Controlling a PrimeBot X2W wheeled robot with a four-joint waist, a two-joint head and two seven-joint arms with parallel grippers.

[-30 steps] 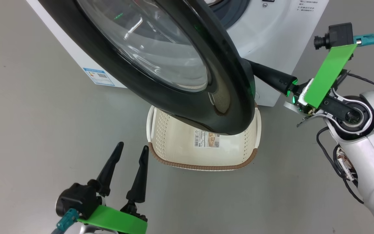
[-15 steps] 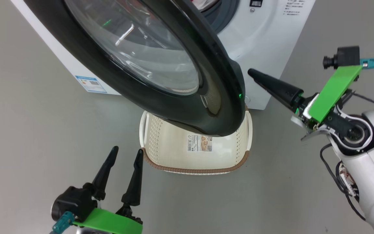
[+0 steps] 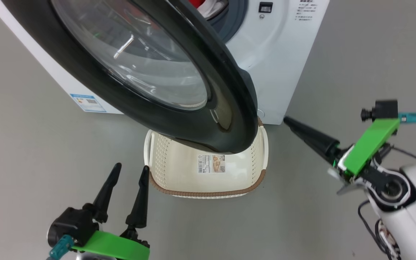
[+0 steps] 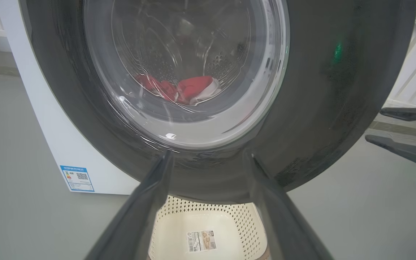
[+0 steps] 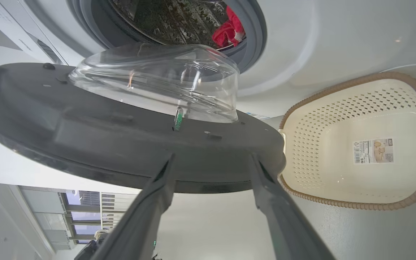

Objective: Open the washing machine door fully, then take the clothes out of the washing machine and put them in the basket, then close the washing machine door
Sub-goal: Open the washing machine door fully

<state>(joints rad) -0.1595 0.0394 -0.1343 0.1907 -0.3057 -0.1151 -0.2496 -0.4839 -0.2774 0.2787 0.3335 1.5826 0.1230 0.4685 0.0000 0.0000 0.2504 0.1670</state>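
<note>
Left gripper (image 3: 131, 166): low at the left of the head view, above the grey floor (image 3: 31, 162). Jaws set wide, nothing between them; fingers point toward the near left corner of the basket (image 3: 208, 194).

Washing machine (image 3: 276, 65): stands on the floor, blue label (image 3: 87, 103) on the lower left of its front panel.

Washing machine door (image 3: 139, 72): swung out from the machine front. In the head view its lower black rim overhangs the far part of the basket.

Clothes (image 4: 190, 88): red and white, lying inside the drum.

Basket: on the floor just before the machine, sticker (image 3: 211, 163) on its inside bottom.

Right gripper (image 3: 291, 122): right of the door edge, apart from it. Jaws spread wide, holding nothing.
</note>
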